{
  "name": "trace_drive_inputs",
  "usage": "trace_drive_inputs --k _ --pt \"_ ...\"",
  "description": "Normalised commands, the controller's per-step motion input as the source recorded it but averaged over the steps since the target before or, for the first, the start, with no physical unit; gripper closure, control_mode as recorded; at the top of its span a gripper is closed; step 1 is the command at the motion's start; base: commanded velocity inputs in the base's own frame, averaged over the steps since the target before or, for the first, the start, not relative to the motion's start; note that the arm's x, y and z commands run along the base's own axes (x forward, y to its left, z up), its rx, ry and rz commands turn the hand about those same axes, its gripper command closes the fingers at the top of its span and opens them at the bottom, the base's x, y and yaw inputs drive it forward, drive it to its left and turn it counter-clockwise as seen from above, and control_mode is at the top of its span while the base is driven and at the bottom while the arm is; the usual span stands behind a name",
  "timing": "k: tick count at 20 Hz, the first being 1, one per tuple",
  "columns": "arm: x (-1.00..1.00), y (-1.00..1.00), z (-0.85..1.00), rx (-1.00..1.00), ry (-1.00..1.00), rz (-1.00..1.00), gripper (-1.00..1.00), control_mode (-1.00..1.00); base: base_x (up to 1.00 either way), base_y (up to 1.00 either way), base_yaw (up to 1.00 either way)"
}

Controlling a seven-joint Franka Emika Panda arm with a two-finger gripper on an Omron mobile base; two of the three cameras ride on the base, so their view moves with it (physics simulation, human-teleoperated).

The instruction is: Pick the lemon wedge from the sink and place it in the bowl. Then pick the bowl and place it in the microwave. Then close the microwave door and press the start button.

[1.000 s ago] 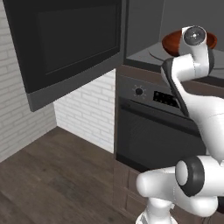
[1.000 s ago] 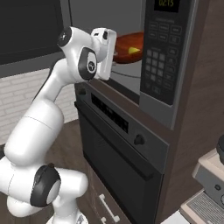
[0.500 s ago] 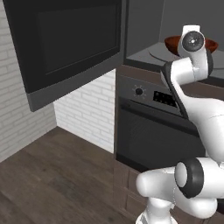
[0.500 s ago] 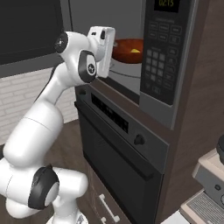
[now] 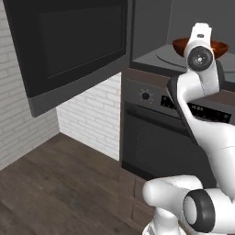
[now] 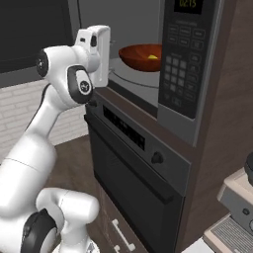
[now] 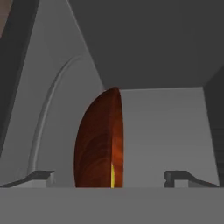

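Bowl (image 6: 141,56), apparently one lemon wedge (image 6: 152,57) inside.

A glossy reddish-brown bowl (image 6: 142,56) sits upright on the round turntable inside the grey microwave (image 6: 129,79) cavity. A tiny yellow lemon wedge (image 6: 152,57) lies inside it. The black microwave door (image 5: 69,48) stands wide open.

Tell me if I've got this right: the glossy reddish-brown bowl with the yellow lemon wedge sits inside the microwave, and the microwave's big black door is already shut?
Not quite. The glossy reddish-brown bowl with the tiny yellow lemon wedge does sit inside the dark grey microwave, but the large black microwave door stands wide open, as the left base view shows.
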Motion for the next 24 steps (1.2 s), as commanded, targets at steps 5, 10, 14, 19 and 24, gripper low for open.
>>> trace_drive_inputs --k 5,10,14,19,24 --pt "-0.99 0.38 0.54 -0.01 0.04 0.0 -1.0 -1.0 0.0 0.0 0.0" --pt "-1.0 0.35 0.16 0.0 0.08 0.0 -1.0 -1.0 0.0 0.0 0.0" --pt "-1.0 0.44 0.0 0.0 -0.01 0.0 -1.0 -1.0 0.0 0.0 0.0" --pt "-1.0 0.61 -0.05 0.0 -0.04 0.0 -1.0 -1.0 0.0 0.0 0.0" --pt "-1.0 0.73 -0.05 0.0 -0.01 0.0 -1.0 -1.0 0.0 0.0 0.0"
